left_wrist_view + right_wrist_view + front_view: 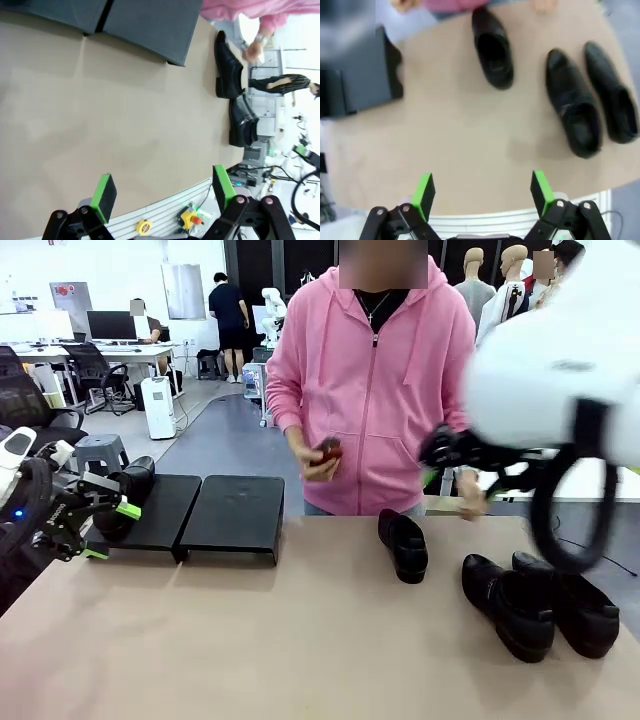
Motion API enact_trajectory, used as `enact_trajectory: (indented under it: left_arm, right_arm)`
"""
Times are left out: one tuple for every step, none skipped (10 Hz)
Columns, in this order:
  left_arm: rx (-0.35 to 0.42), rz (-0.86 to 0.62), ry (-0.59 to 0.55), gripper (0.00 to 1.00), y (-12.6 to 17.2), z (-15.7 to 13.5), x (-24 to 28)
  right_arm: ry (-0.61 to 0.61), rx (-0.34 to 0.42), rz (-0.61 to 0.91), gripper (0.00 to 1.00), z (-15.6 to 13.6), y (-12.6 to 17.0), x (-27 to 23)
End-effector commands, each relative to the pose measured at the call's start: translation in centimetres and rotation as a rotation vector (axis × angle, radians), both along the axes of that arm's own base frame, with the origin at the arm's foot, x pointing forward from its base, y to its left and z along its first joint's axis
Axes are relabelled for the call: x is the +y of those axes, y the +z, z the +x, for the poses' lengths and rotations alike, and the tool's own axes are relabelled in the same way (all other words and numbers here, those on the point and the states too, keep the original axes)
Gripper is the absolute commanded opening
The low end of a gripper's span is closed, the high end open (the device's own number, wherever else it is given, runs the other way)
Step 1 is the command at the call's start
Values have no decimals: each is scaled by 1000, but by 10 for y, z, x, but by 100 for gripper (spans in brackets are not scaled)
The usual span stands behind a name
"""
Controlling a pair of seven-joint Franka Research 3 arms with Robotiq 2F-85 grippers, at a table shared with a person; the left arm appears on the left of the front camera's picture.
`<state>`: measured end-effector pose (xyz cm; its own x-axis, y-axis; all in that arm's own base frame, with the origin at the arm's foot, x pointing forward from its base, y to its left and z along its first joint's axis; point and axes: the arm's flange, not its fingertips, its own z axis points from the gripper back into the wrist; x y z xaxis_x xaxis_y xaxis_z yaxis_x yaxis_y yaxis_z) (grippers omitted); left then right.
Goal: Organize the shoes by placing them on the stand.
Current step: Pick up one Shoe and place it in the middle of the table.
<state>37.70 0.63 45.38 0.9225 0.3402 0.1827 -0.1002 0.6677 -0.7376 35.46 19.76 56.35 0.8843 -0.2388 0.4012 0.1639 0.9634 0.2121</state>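
At far left, left gripper (112,531) spread wide, nothing in it, raised by the edge of the table (300,640) and covering part of one shoe (133,485) on the left panel of the stand (235,515). Beyond the stand, person (375,390) in pink at the far side, hand (322,455) round something small and dark, lone shoe (403,545) on the table just before them. Further right, two shoes (505,605) side by side on the table; above them, blurred right gripper (482,189), likewise wide open and empty.
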Motion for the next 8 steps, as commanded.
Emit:
enact_trajectory:
  left_arm:
    - [-3,-13,1,100,1,0,2]
    - [-3,-13,1,100,1,0,2]
    - [-3,-13,1,100,1,0,2]
    - [-3,-13,1,100,1,0,2]
    - [-3,-13,1,100,1,0,2]
    - [-3,-13,1,100,1,0,2]
    - [-3,-13,1,100,1,0,2]
    - [-3,-13,1,100,1,0,2]
  right_arm:
    - [46,179,-39,100,74,-7,19]
    - [49,211,-18,100,97,-22,28]
    - [26,276,-33,100,88,-23,15]
    - [61,143,-37,100,67,-35,25]
    - [61,143,-37,100,67,-35,25]
    - [69,223,-38,100,98,-51,16]
    - [101,380,-169,100,137,-58,24]
    - [117,420,-190,100,189,-65,30]
